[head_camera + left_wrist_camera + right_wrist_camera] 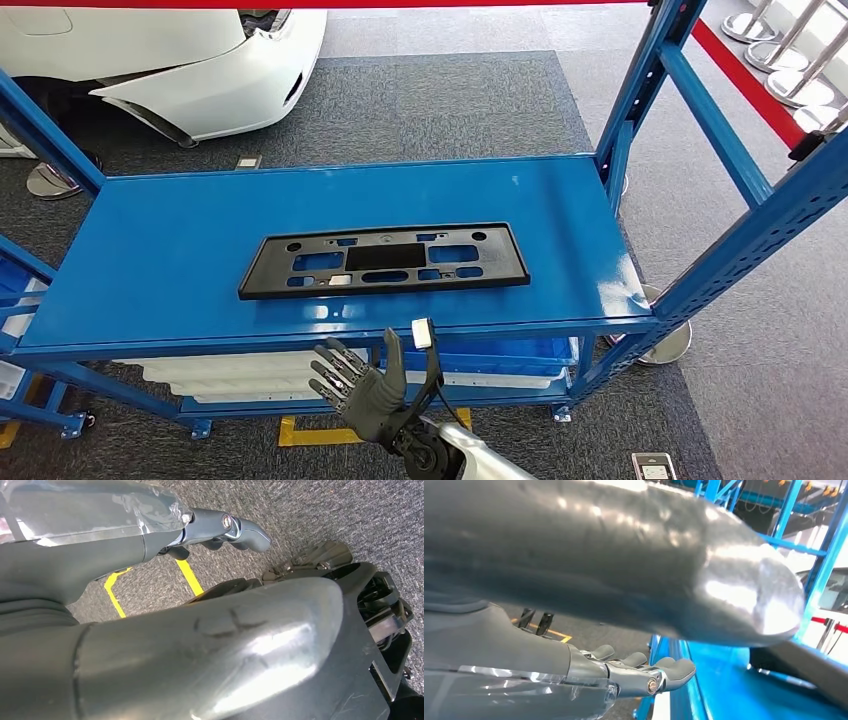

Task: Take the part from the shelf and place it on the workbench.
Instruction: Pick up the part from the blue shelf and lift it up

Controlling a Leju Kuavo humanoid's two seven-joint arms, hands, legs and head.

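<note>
My right hand (365, 392) hangs below the blue shelf's (150, 260) front edge, fingers spread and holding nothing. The black license plate bracket (385, 259) lies flat mid-shelf, up and beyond that hand, long axis running side to side. My left hand (150, 655) is open, but I cannot tell which way it points.

The flat black plastic plate with cut-outs (385, 260) lies alone on the blue metal shelf board (170, 250), with open room above. Blue perforated uprights (745, 235) stand at the right; the right hand (365, 385) is below the front edge, fingers apart.
</note>
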